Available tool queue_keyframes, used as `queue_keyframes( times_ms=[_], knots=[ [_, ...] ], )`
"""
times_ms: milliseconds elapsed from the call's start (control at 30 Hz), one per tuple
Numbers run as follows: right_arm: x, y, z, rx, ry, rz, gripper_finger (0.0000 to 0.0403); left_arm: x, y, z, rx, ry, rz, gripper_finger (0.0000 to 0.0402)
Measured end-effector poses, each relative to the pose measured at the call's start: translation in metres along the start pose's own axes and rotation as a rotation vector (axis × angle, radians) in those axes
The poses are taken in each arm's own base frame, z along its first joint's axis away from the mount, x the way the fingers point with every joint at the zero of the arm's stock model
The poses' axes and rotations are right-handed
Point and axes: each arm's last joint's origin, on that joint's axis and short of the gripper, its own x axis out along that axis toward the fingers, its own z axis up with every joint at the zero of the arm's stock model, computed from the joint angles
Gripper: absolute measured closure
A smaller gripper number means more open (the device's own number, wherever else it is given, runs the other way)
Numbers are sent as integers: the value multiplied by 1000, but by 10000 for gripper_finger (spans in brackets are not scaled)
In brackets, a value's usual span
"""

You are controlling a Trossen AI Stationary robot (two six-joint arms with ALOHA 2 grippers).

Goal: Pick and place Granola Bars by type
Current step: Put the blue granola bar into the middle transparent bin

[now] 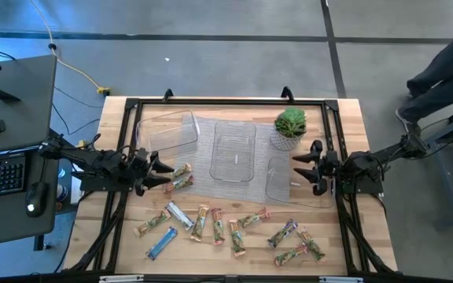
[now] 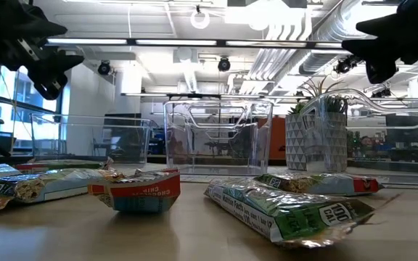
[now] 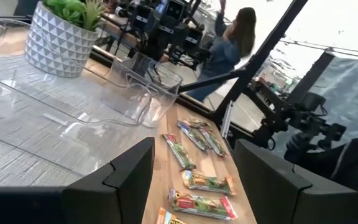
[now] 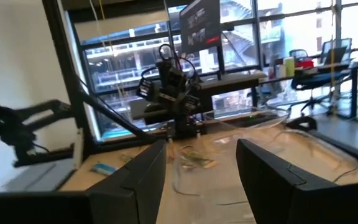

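Several wrapped Granola Bars (image 1: 234, 232) in tan, green, blue and silver wrappers lie flat along the table's near half. Two more (image 1: 181, 178) lie just in front of my left gripper (image 1: 160, 171). That gripper stands open above the table's left side, pointing level toward the right, and its wrist view shows bars (image 3: 199, 182) beyond its fingers. My right gripper (image 1: 302, 167) stands open at the right side, pointing left, above the right tray's edge. Neither touches anything. In the low view both grippers hang high, the left (image 2: 38, 54) and the right (image 2: 387, 43).
Three clear plastic trays (image 1: 168, 130) (image 1: 234, 151) (image 1: 280, 181) stand on a grey mat across the table's middle. A small potted plant (image 1: 289, 129) sits at the far right, next to my right gripper. A person (image 1: 447, 71) is beyond the table's far right corner.
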Motion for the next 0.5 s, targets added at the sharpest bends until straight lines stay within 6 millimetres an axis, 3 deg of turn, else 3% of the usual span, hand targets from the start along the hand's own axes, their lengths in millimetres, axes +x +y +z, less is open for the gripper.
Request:
queue_keyframes(
  times_ms=[333, 500],
  knots=[
    [0, 2, 1, 166, 2, 80, 222, 6, 4, -8, -5, 86, 60, 183],
    [0, 1, 2, 130, -14, 37, 222, 10, 5, -14, -44, 154, 63, 183]
  ],
)
